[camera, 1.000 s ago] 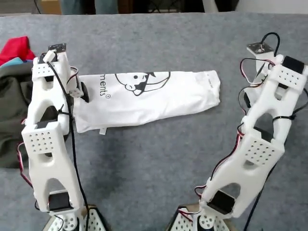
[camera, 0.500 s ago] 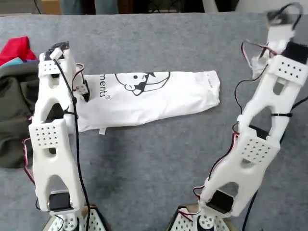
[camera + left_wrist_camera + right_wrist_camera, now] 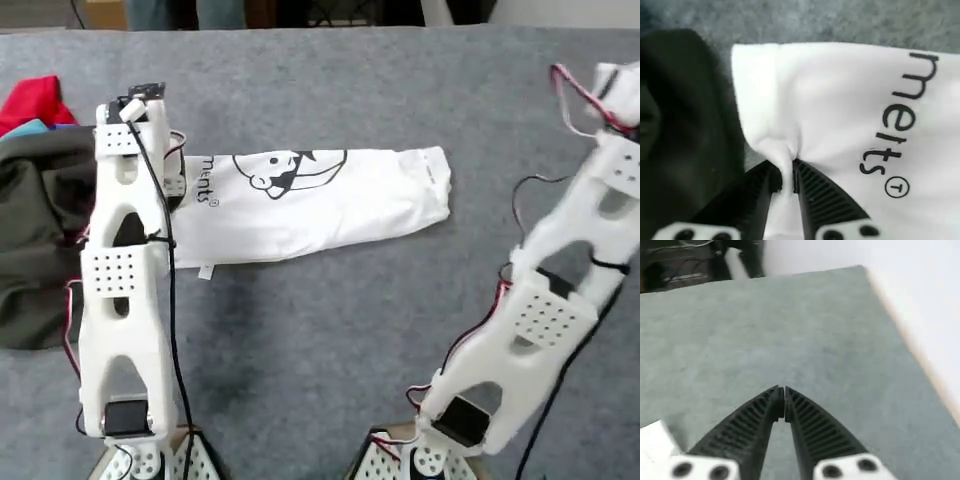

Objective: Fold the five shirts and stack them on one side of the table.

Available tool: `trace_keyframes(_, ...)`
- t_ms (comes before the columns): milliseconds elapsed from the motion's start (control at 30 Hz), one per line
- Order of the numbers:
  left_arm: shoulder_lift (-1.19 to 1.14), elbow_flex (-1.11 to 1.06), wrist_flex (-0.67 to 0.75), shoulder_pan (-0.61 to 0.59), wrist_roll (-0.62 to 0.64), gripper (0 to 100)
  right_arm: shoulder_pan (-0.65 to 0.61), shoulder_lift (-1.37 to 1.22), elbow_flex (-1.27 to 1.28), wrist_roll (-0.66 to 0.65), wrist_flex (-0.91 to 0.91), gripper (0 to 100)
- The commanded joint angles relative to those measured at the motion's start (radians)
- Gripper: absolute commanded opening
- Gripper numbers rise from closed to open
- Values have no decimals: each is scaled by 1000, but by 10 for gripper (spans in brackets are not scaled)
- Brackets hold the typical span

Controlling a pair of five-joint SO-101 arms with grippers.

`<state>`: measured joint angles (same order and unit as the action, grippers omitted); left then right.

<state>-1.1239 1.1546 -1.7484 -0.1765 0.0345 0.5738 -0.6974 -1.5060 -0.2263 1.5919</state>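
The left arm's fingers point(image 3: 817, 197) are clenched on a small pucker of the white shirt point(image 3: 320, 205), pinching the cloth at the end that lies nearest the left edge of the tabletop point(image 3: 330, 330). The right arm's fingers point(image 3: 810, 430) are pressed together with nothing between them, held above bare grey cloth near the far right corner.

The white shirt lies as one long strip across the far middle of the tabletop, print side up, its other end pointing toward the right edge. It looks already folded lengthwise, with the sleeves tucked in. Just beside the pinched end, along the left edge, sits a dark garment point(image 3: 35, 240) in a loose heap, with a red garment point(image 3: 30, 100) behind it at the far left corner.

The step in hand seems to be the crosswise fold of this shirt. The next move probably calls for lifting the pinched end high enough to clear the strip, carrying it over toward the right end, and laying it down so the edges meet. The single pinch point may let the corners droop, so the free right arm could usefully pin or share the cloth.
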Motion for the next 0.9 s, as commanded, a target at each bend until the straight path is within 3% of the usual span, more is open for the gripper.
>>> trace_keyframes(0, 3, 82, -11, 44, -31, 27, 72, 70, -41, 8, -28, 15)
trace_keyframes(133, 3, 133, -11, 104, -31, 27, 127, 76, -45, -3, -35, 15)
trace_keyframes(400, 3, 213, -11, 294, 37, 28, 206, 105, -151, -176, 54, 15)
trace_keyframes(867, 20, 513, 9, 627, 252, 29, 216, 104, -160, -189, 63, 15)
